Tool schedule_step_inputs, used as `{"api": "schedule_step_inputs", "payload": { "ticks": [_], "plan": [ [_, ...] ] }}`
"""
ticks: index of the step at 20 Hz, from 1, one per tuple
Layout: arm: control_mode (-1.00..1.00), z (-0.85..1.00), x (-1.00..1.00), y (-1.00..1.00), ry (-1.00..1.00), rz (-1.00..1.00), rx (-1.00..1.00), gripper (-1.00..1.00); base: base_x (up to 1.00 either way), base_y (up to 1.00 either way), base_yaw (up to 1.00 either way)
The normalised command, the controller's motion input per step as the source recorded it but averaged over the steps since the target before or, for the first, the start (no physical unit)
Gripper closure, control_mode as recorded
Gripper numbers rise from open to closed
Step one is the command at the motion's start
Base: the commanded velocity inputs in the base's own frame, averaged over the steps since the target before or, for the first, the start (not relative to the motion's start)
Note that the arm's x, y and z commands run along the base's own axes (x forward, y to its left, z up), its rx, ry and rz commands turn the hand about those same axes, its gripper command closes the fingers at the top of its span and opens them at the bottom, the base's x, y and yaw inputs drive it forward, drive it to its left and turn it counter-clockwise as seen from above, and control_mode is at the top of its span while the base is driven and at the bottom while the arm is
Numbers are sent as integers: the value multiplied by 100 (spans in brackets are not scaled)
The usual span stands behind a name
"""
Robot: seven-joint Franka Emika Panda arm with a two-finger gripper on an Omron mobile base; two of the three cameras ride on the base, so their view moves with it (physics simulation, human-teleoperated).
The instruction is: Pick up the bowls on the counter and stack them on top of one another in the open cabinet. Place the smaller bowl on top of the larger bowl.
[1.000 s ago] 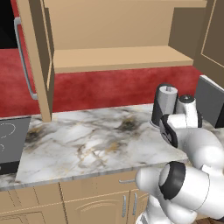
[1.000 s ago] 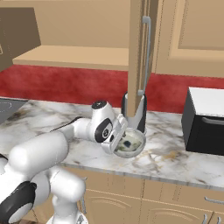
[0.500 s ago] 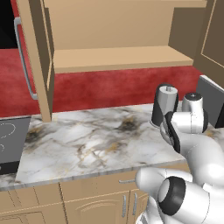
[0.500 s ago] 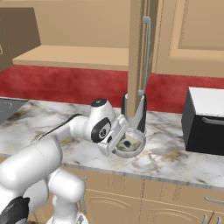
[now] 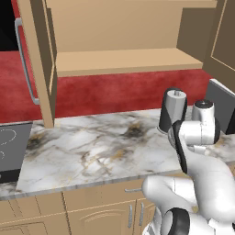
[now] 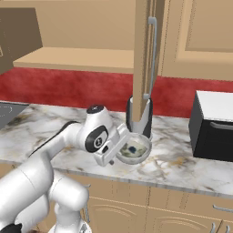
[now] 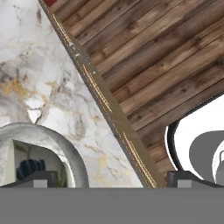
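Note:
The larger bowl (image 6: 134, 149), grey-white with a thick rim, sits on the marble counter (image 6: 182, 166) near its front edge, just in front of the cabinet door. My gripper (image 6: 123, 144) is down at the bowl's left rim with its jaws wide open and nothing in them. In the hand view the bowl's rim (image 7: 48, 136) curves in at the lower left; my gripper (image 7: 111, 178) straddles its near wall, with one fingertip (image 7: 37, 177) over the inside. The smaller bowl is out of view. The open cabinet's shelf (image 5: 124, 60) is up behind.
A black-and-silver cylindrical appliance (image 5: 172, 110) stands right behind the bowl. The cabinet door (image 6: 146, 59) with its silver bar handle hangs above it. A black box appliance (image 6: 213, 129) sits at the right, a cooktop (image 5: 9, 149) at the left. The counter's front edge (image 7: 111, 116) lies close.
The arm's elbow has swung and the hand has moved slightly left and toward the counter's front. The bowl has not moved and the jaws stay wide open.

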Motion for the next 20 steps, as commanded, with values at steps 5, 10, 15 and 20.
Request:
{"api": "schedule_step_inputs", "payload": {
  "ticks": [5, 10, 15, 20],
  "plan": [
    [-100, 12, -17, 17, -4, -9, 1, -100, 0, 0, 0],
    [-100, 16, -23, 1, -9, -16, 7, -100, 0, 0, 0],
    [-100, 12, -16, 8, -13, -23, 10, -100, 0, 0, 0],
    [-100, 16, -2, 32, -14, -23, 6, -100, 0, 0, 0]
  ]
}}
